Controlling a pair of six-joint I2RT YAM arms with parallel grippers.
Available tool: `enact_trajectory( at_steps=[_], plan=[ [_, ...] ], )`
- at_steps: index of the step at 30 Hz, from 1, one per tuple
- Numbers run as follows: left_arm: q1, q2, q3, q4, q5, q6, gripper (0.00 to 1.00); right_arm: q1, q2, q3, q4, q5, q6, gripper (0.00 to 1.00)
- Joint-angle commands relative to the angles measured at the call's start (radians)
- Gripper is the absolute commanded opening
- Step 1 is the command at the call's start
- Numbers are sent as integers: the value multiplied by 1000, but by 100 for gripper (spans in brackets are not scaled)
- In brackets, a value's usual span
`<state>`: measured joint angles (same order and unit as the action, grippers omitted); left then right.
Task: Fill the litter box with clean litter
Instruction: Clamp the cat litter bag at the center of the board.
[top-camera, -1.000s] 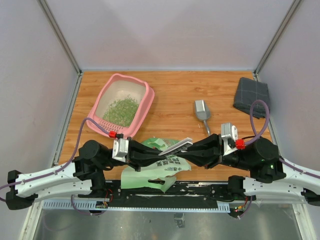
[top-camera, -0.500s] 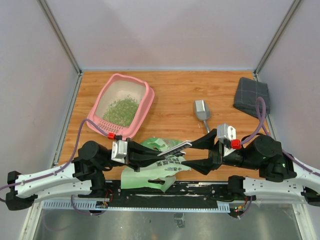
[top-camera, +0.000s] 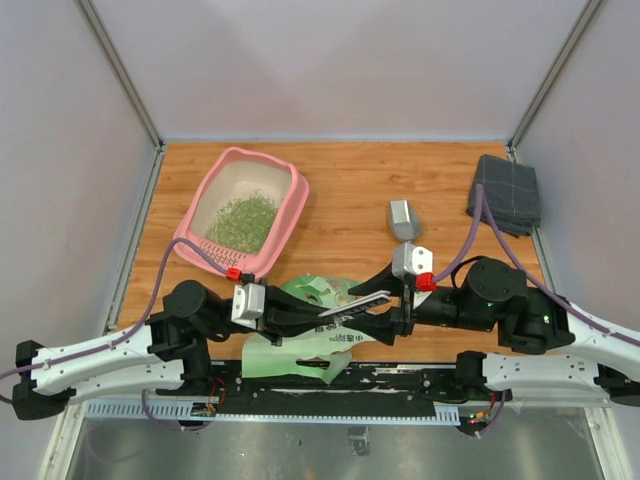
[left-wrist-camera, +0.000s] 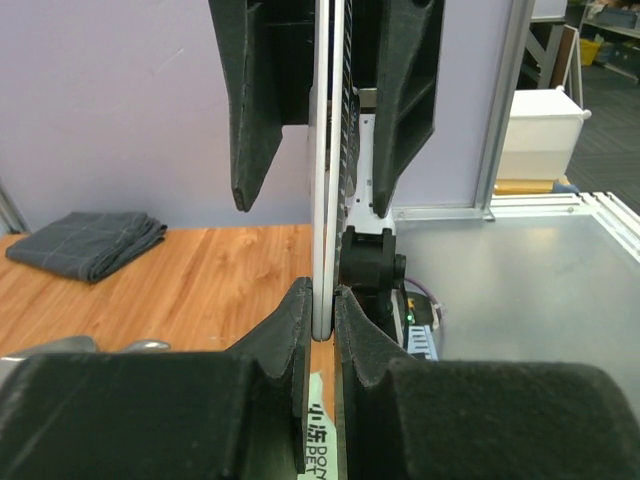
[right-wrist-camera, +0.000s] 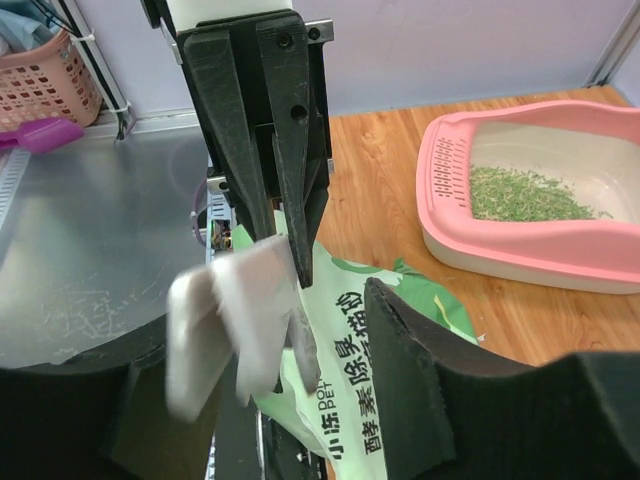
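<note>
Metal scoop lies centrally on the wooden table, folded grey cloth far right, printed green bag at front, thin white strip above it.

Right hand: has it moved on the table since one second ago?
Yes. The right hand has moved left: its wrist camera, earlier to the right of the grey scoop, now sits directly below it in the top view.

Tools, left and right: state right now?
Left tool: closed, holding a flat white strip.
Right tool: open, straddling that strip without gripping it.
</note>
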<state>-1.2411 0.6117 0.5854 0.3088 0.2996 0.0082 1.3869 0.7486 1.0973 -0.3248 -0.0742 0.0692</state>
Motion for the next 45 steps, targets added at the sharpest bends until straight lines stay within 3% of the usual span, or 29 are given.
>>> enact_trajectory(
  at_steps=[1, 3, 7, 10, 14, 17, 18, 20, 24, 28, 30, 34, 39, 45],
  plan=[
    [-3, -1, 46, 5, 27, 16, 0, 12, 28, 44, -12, -35, -20, 48],
    [-3, -6, 45, 10, 27, 16, 0, 12, 31, 41, -6, -41, -15, 44],
    [-3, -17, 38, 28, 21, 13, 0, 11, 17, 15, -3, -29, -6, 50],
    [-3, -18, 42, 17, 22, 16, 0, 12, -5, -2, -4, -22, -2, 49],
    [-3, -17, 39, 14, 24, 12, 0, 11, -16, -3, -5, -25, -1, 35],
    [-3, -16, 36, 26, 31, 6, 0, 11, -7, 4, -4, -47, -7, 4],
    [-3, -16, 36, 26, 31, 5, 0, 12, -2, 5, -5, -56, -10, 1],
    [-3, -17, 35, 24, 26, -2, 1, 11, 2, 8, -5, -74, -17, 1],
    [-3, -26, 36, -9, -15, -9, 31, 12, -14, 0, 1, -83, -50, 1],
    [-3, -46, 30, -23, -41, -4, 53, 11, -19, 1, -13, -87, -84, 1],
    [-3, -50, 29, -25, -42, 1, 60, 12, -14, 1, -12, -109, -95, 1],
    [-3, -54, 33, -42, -23, 10, 62, 11, -33, -25, 7, -184, -157, 1],
    [-3, -98, 28, -71, -11, 0, 62, 12, -109, -81, -88, -190, -378, 1],
    [-3, -125, 86, -321, -211, -33, 60, 12, -128, -86, -232, -114, -539, 1]
  ],
)
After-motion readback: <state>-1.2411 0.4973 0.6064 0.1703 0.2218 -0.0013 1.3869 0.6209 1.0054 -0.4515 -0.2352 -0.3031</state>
